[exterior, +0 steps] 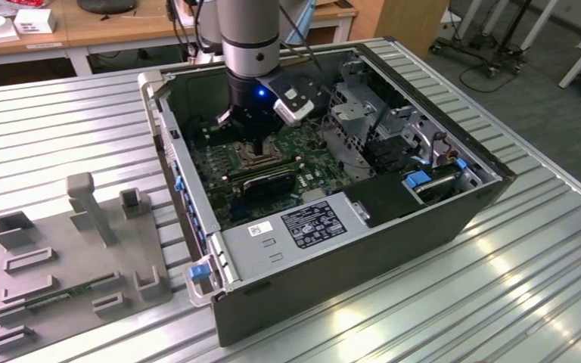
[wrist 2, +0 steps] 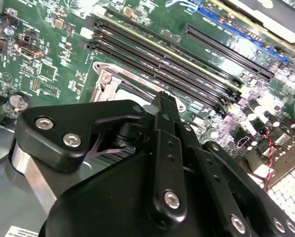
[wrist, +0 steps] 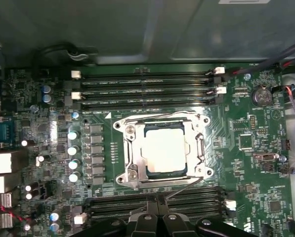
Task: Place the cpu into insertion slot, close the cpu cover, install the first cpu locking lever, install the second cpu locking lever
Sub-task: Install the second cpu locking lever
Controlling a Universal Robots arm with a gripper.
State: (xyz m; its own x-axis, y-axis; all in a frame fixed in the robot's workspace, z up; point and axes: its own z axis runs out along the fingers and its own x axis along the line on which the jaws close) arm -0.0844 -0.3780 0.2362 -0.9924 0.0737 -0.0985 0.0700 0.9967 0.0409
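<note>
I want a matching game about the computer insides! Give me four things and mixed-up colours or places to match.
Things:
1. cpu
2. cpu cover
3. gripper
4. grey holder tray

Clues:
A. black, hanging just above the green board beside the socket
B. silvery frame lying down around the chip
C. on the table outside the computer case, at the exterior view's left
D. pale square sitting in the socket

Pairs: 1-D, 2-B, 3-A, 4-C
</note>
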